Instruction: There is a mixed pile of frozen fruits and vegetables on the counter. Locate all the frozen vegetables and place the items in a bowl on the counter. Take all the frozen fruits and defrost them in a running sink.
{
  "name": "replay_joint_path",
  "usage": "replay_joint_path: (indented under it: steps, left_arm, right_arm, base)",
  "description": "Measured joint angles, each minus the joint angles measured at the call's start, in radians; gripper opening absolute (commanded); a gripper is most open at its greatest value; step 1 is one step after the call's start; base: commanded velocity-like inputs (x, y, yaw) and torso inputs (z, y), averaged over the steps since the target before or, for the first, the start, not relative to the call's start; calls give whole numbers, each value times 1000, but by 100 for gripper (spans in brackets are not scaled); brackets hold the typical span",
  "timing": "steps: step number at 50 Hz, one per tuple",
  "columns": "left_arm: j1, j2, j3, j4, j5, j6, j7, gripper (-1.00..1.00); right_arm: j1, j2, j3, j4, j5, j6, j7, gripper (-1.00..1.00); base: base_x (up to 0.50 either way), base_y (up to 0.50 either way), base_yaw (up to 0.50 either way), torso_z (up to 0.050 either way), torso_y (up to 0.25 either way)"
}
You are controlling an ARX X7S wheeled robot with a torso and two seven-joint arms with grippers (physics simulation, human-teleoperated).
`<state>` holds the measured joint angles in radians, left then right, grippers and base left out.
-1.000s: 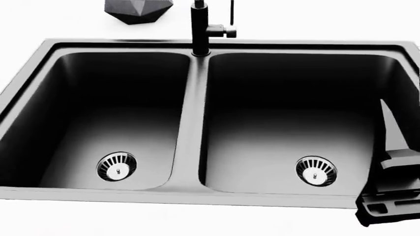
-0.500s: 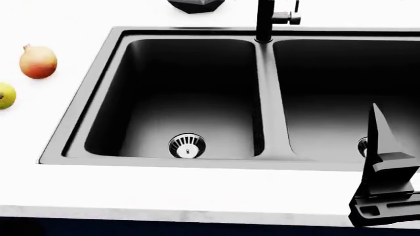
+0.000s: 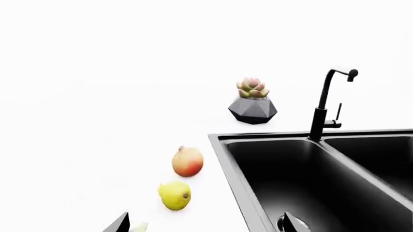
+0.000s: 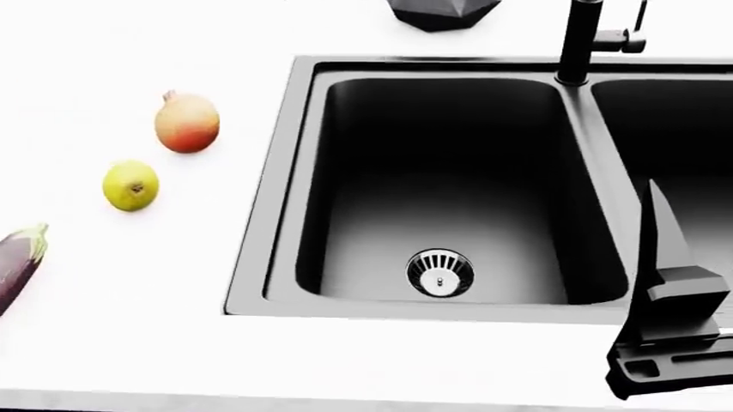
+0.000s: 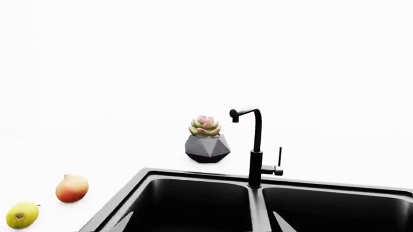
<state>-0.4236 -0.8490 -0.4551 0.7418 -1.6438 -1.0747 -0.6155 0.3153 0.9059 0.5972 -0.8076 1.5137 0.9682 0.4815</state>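
Two frozen fruits lie on the white counter [image 4: 137, 343] left of the sink [image 4: 275, 197]: a yellow-red one [image 4: 187, 122] [image 3: 187, 162] [image 5: 71, 188] and a smaller yellow-green one [image 4: 130, 185] [image 3: 175, 195] [image 5: 22, 215]. A purple eggplant [image 4: 16, 257], one of the frozen vegetables, pokes in at the head view's left edge. My left gripper [image 3: 206, 227] is open above the counter near the sink's left rim, short of the fruits. My right gripper [image 5: 201, 225] is open over the sink; one finger [image 4: 664, 236] shows in the head view. The bowl is out of view.
A tall black faucet [image 4: 584, 39] [image 3: 321, 113] [image 5: 256, 154] stands behind the divider between the two basins. A dark faceted pot [image 4: 441, 10] [image 3: 253, 109] [image 5: 207, 148] with a succulent sits on the counter behind the left basin. A steel drain [image 4: 440, 273] lies in the left basin.
The head view has swept left: the sink slid right in it, and the two fruits, then the eggplant, came into sight. The right gripper keeps its place in the view.
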Motion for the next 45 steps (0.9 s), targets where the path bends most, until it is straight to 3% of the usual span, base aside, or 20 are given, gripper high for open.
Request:
replay_joint_path:
  steps: [24, 33, 45]
  left_arm:
    - [17, 7, 8, 10, 14, 7, 10, 100]
    - [27, -12, 21, 25, -24, 4, 0, 100]
    - [8, -70, 113, 44, -173, 16, -102, 100]
  right_arm:
    - [-16, -12, 3, -2, -25, -10, -17, 100]
    - [-25, -21, -1, 4, -32, -12, -20, 100]
    - [-44, -29, -7, 9, -45, -9, -23, 100]
  base:
    - [268, 376, 0, 0, 0]
    - [29, 27, 0, 0, 0]
    - [0, 0, 0, 0, 0]
